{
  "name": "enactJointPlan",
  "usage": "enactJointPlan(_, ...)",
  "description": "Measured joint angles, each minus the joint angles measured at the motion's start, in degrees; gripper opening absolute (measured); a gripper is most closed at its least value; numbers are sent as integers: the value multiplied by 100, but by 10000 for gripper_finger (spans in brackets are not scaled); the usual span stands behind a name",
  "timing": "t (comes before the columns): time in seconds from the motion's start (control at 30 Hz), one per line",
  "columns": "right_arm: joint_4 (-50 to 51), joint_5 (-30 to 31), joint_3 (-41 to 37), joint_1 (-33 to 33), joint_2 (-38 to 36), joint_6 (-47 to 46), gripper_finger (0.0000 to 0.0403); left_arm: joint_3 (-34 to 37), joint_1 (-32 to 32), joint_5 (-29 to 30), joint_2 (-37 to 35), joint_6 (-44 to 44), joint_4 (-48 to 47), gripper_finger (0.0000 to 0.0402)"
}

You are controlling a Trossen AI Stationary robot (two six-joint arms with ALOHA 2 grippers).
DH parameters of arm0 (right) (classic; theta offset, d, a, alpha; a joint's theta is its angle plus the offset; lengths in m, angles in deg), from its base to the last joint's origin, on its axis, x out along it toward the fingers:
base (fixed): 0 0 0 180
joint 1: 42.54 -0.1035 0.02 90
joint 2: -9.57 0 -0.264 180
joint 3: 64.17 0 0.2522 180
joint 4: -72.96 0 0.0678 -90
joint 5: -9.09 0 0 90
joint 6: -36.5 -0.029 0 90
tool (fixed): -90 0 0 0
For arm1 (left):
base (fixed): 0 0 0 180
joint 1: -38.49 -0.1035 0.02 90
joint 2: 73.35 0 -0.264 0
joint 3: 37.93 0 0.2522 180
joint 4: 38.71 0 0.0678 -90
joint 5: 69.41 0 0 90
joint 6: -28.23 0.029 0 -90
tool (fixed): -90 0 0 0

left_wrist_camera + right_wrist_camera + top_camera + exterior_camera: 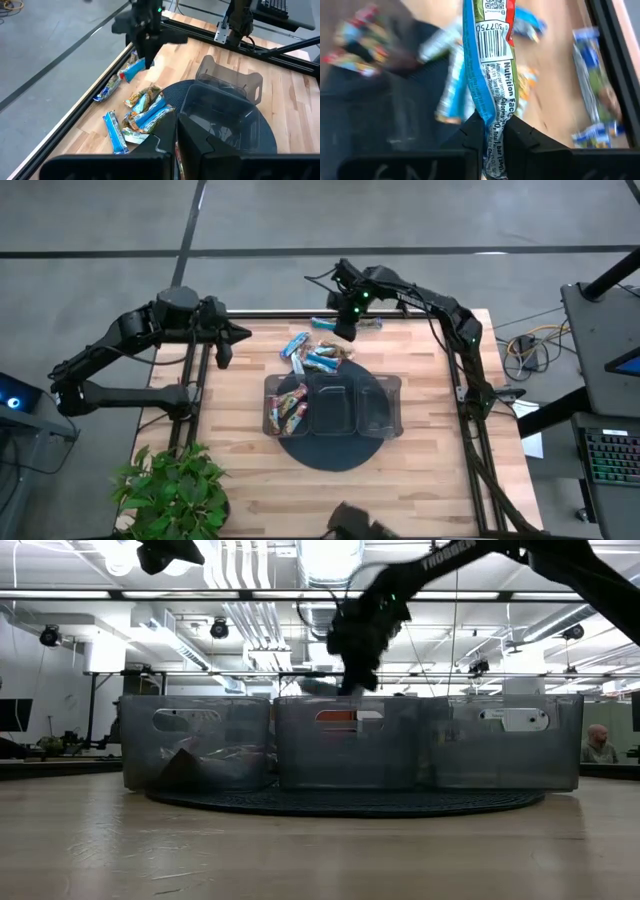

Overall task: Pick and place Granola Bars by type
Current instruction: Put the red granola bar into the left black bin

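Note:
Loose Granola Bars [316,356] lie in a pile on the wooden table just beyond the dark three-compartment tray [372,412]; the pile [145,112] also shows in the left wrist view. Reddish multicolour bars [289,409] fill the tray's left compartment. My right gripper [348,323] hangs above the table's far edge, shut on a light blue bar [489,60]; that bar [133,70] also appears in the left wrist view. My left gripper [226,342] waits shut over the table's far left, holding nothing. My right gripper pinches the light blue bar near one end [492,125] between its two fingers [470,134]. The fingers slant down from the far side. The bar runs on along them past their tips and hangs lifted clear of the table [131,73].
The tray sits on a dark round mat [330,452]. More blue bars lie along the far edge [371,324] and by the frame rail [108,90]. A potted plant [172,492] stands at the near left corner. Black frame rails border the table.

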Motion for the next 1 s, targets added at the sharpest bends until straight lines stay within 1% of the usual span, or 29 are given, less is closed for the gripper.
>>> enactJointPlan(0.17, 176, -51, 720, -696, -2, -84, 37, 0, 0, 0, -15, 24, 0, 0)
enactJointPlan(0.33, 104, -48, 1003, -1374, 42, -446, 37, 0, -2, 0, -28, 108, -3, 0)
enactJointPlan(0.5, -288, -44, 812, -1919, 58, -992, 36, 0, -2, 0, -87, 175, -8, 0)
enactJointPlan(0.63, -869, -27, 567, -2186, 59, -1355, 36, 0, -7, 1, -137, 236, -66, 0)
enactJointPlan(0.73, -1299, 8, 345, -2279, 59, -1627, 36, 0, -5, 0, -179, 247, -86, 0)
enactJointPlan(0.9, -1838, 293, 26, -2338, 61, -1984, 36, 0, -4, 2, -298, 297, -87, 0)
enactJointPlan(1.0, -2294, 296, -213, -2385, 61, -2161, 36, 0, -4, 16, -407, 343, -87, 0)
